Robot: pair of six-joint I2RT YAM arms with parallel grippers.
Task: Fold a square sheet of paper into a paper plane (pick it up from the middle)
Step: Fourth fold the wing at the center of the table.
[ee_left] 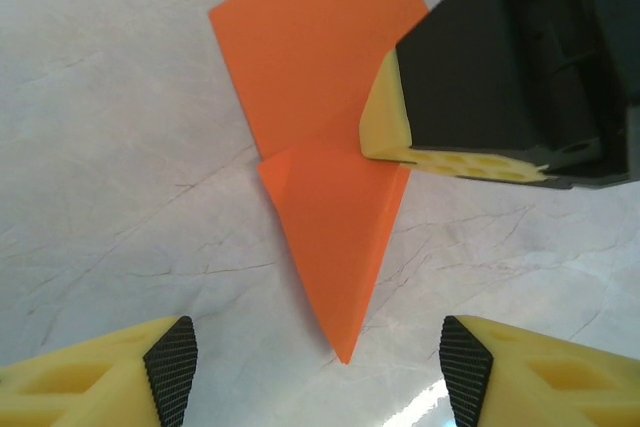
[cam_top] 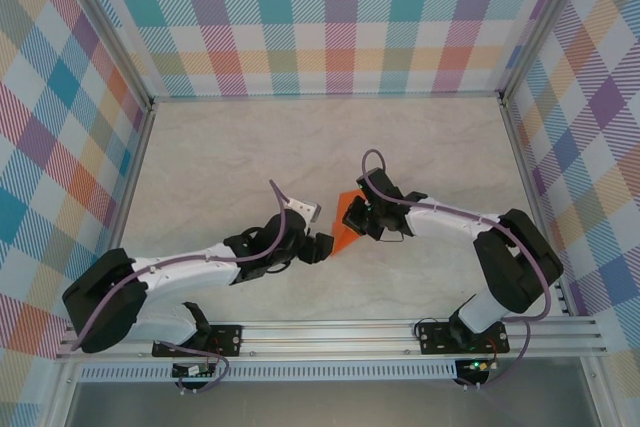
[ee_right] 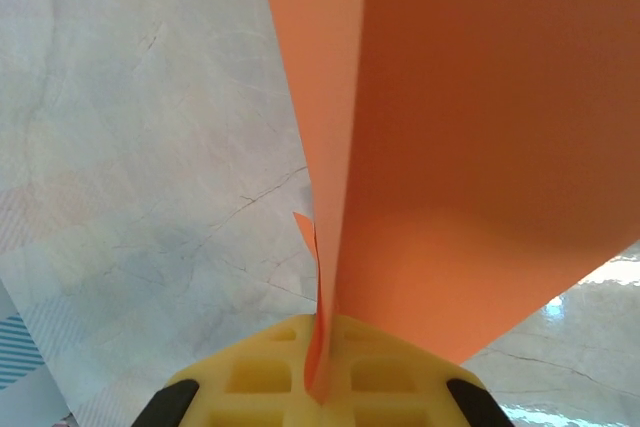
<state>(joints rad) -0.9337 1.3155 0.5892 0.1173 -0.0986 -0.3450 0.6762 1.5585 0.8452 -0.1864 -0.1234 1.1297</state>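
Here the right tool (ee_right: 320, 387) pinches the plain folded orange paper (ee_right: 460, 147)

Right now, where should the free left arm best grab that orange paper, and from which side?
Probably the narrow folded tip of the paper. It points straight at the left end effector, whose jaws stand open to either side of it, so coming in along the point from that end looks best. The right end effector pinches the wider part.
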